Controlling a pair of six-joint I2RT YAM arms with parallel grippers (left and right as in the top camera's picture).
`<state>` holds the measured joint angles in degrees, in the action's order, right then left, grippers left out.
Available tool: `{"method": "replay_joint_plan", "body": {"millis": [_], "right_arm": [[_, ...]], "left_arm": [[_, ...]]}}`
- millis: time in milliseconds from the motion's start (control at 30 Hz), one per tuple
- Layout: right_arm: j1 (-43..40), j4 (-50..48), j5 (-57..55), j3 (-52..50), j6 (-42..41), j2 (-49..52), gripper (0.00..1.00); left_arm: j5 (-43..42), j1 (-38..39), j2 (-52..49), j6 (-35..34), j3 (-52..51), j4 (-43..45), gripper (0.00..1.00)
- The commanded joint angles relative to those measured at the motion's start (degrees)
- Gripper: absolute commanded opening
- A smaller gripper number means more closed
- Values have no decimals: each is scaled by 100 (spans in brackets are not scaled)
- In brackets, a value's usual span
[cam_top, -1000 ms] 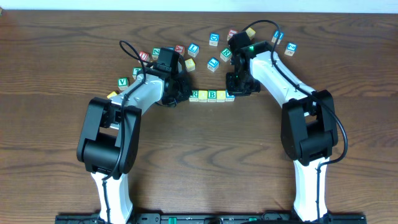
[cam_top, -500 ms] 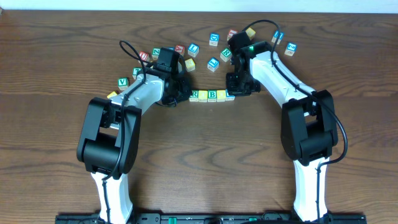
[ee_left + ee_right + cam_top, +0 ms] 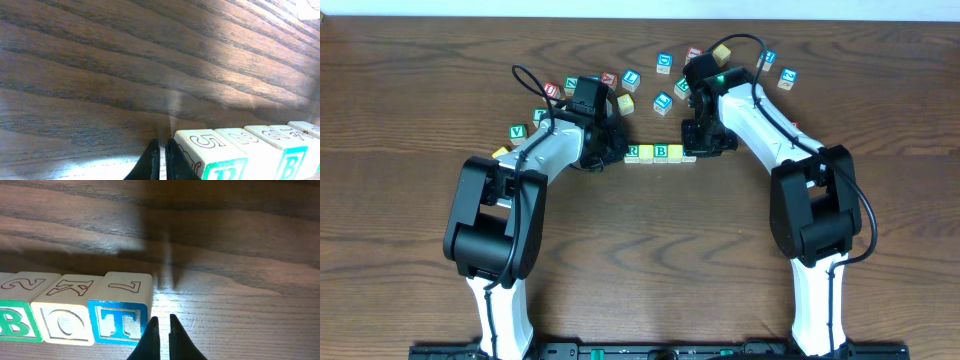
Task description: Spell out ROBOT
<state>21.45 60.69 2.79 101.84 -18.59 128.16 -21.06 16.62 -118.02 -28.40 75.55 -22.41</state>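
Only our right arm [image 3: 760, 115] has crept slightly since a second ago; the row [image 3: 661, 152] lies unmoved. Our left gripper [image 3: 162, 159], fingers pressed together, stands just beside the R cube [image 3: 216, 156]. On the table [image 3: 640, 250] the touching cubes read R, O, B cube [image 3: 15, 321], O, T cube [image 3: 119, 321]. Our right gripper [image 3: 162, 332], fingers together, stands just beside the T.

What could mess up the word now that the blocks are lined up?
The right jaws sit shut right beside the T block; a sideways slip could push it crooked. Same for the left jaws by the R block. Pulling away could also sweep loose blocks into the row.
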Motion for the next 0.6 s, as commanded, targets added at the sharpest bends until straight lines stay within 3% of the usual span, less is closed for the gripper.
{"method": "replay_joint_plan", "body": {"millis": [0, 567], "right_arm": [[22, 42, 35, 85, 63, -109, 4], [-52, 111, -184, 85, 0, -109, 2]], "left_arm": [[7, 24, -153, 101, -33, 4, 7], [7, 24, -153, 101, -33, 2, 7]]}}
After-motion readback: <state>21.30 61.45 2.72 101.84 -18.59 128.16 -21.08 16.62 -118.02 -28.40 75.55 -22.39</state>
